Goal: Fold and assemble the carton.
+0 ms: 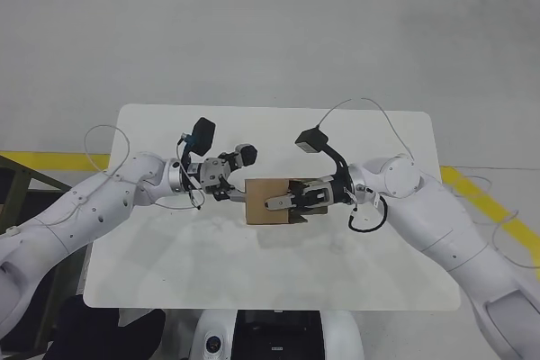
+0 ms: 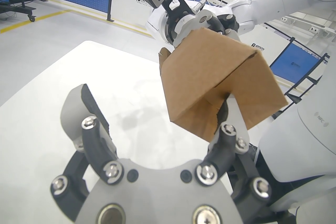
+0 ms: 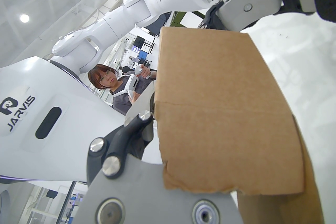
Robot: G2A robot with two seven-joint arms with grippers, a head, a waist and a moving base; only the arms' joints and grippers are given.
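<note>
The left tool (image 2: 157, 96) has its jaws wide apart, gripping nothing. One of its fingers (image 2: 234, 114) touches the lower corner of the carton (image 2: 210, 78), where a torn edge of cardboard shows; the other finger (image 2: 88, 104) stands free over the white tabletop (image 1: 342, 270), well apart from the cardboard. From above, this tool sits just beside the carton's edge on the robot's left.

The right tool (image 1: 288, 200) is clamped on the carton from the opposite side. In its own wrist view one finger (image 3: 141, 104) lies against the outside of a cardboard wall, while the other is hidden behind the box. From the left wrist view its knuckles sit at the carton's far upper end.

The carton is plain brown cardboard, partly shaped into a box, with a seam between two flaps running across the face turned toward the left tool. It is held tilted over the middle of the tabletop between the two arms, and a faint shadow lies on the surface beneath it.
</note>
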